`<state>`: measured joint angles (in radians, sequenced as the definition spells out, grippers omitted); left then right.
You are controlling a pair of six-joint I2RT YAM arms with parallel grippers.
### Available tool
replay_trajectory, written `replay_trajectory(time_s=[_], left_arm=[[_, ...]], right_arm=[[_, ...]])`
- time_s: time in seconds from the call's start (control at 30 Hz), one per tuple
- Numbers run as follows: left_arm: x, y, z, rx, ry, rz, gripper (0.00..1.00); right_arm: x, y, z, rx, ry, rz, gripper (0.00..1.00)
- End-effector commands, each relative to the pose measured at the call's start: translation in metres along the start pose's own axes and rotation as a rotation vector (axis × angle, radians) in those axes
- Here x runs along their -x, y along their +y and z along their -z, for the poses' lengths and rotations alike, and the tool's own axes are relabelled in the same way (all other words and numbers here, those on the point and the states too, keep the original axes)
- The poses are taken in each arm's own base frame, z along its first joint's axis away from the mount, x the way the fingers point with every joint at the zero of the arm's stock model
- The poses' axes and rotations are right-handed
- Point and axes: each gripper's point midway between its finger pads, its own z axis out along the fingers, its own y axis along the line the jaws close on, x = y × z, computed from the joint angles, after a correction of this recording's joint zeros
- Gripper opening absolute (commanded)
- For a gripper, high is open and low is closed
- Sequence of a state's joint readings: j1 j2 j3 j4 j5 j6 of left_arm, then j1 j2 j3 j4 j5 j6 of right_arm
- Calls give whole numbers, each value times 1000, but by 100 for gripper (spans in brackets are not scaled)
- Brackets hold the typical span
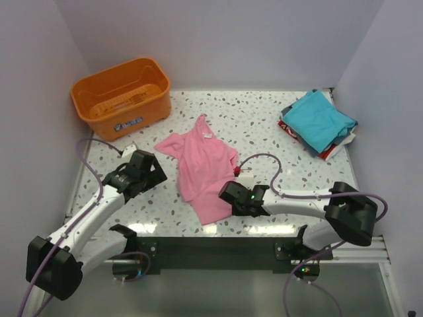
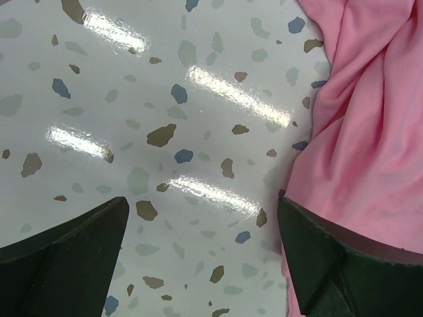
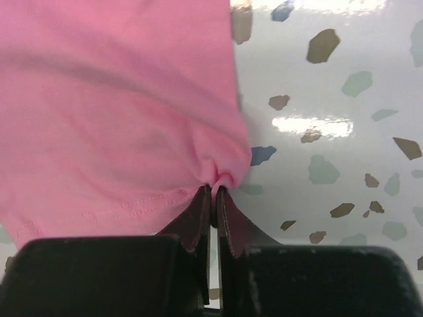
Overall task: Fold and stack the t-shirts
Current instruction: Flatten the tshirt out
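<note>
Desk [image 1: 264, 109]: speckled, glossy. Cloth should slide on it w/ little drag. Orange basket [image 1: 142, 119] sat at far left corner, not part of the job.

Pink t-shirt [image 1: 201, 165] lay crumpled & unfolded mid-desk, one end toward far edge, hem end close to near edge. Thin knit, v. light, limp, no stiffness. It will prob. sag & bunch wherever unsupported, and a one-point lift would only rope it up. Judged: needs two holds well apart along one edge (hem corners or shoulders) to draw it flat before any fold.

Folded stack [image 1: 317, 122] sat at far right corner: teal on top, red & white showing under it. Prob. where the pink one ends up.

Right claw [image 3: 213, 191] was low nr the near edge, pressed together, pinching a small pucker of the hem by the corner on its own side. Bite was shallow, only a nip of fabric between the tips, so it could slip under a hard tug.

Left claw [image 2: 203, 205] was spread wide, holding nothing, over bare desk at the shirt's left side. One finger [image 2: 330, 257] was at the cloth's edge; it hovered above, not touching. Best pick for it, I'd say: the hem's other corner.
</note>
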<state>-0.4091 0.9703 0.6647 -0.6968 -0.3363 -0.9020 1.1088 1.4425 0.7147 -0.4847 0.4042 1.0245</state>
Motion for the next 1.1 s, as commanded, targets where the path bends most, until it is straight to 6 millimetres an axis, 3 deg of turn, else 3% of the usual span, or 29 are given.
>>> replay_trajectory(time_s=[0.0, 0.07, 0.1, 0.17, 0.2, 0.3, 0.37, 0.43, 0.6, 0.73, 0.83, 1.0, 1.07], left_arm=[[6, -1, -1, -6, -17, -4, 100], [8, 0, -2, 3, -18, -3, 100], [9, -1, -3, 7, -18, -3, 100], [12, -4, -5, 7, -22, -3, 100], [14, -6, -7, 3, -25, -3, 100], [20, -17, -14, -13, -29, -5, 100], [25, -28, -23, -33, -32, -8, 100], [29, -45, -28, -82, -23, -6, 99], [-2, -89, -46, -293, 120, -53, 89], [-38, -113, -43, -381, 173, -149, 87], [-51, -108, -50, -329, 185, -170, 83], [-84, -98, -61, -276, 270, -214, 59], [-94, -82, -64, -212, 285, -209, 58]], right_arm=[[13, -44, -1, -140, -49, -120, 0], [23, -89, 18, -280, -83, -186, 0], [48, -116, 34, -325, -181, -283, 0], [54, -158, 56, -417, -207, -345, 0], [69, -178, 72, -411, -276, -461, 0], [87, -205, 97, -417, -372, -542, 0], [95, -205, 101, -413, -377, -524, 0], [98, -196, 90, -402, -327, -478, 0], [98, -175, 62, -356, -237, -435, 0], [101, -173, 56, -357, -233, -424, 0], [102, -173, 56, -356, -240, -425, 0], [105, -174, 58, -352, -253, -427, 0], [105, -174, 60, -352, -253, -424, 0]])
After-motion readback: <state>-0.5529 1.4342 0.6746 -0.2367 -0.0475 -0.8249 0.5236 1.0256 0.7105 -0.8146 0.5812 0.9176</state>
